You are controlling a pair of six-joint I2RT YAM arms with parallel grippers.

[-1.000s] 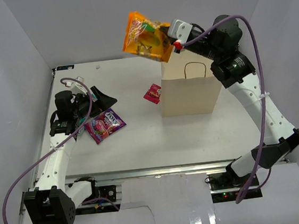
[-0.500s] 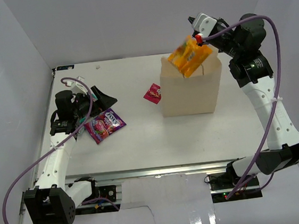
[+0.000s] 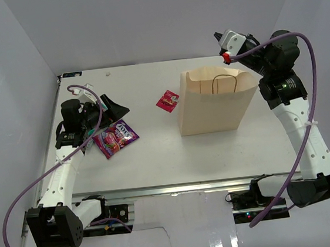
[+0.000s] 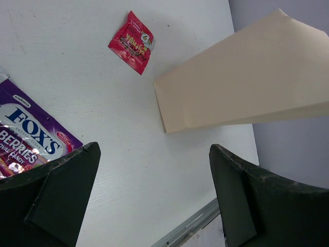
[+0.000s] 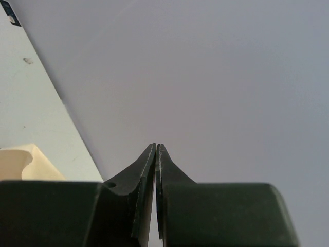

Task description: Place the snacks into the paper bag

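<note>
My right hand [image 3: 219,36] is raised above the far rim of the paper bag [image 3: 210,107], over its right half. Its two fingers are pressed flat together with nothing between them, and they point at the back wall. In my right wrist view only a pale corner of the bag shows, low on the left.

The bag stands upright on the white bench [image 3: 156,154], right of centre, its mouth open and one loop handle [image 3: 223,82] visible at the top.

My left hand [image 3: 118,108] hovers low over the left side of the bench with its fingers spread wide apart, gripping nothing. A purple-magenta snack packet [image 3: 116,137] lies flat on the bench just below it. A small pink-red packet [image 3: 167,100] lies flat near the bag's left far corner, apart from it.
</note>
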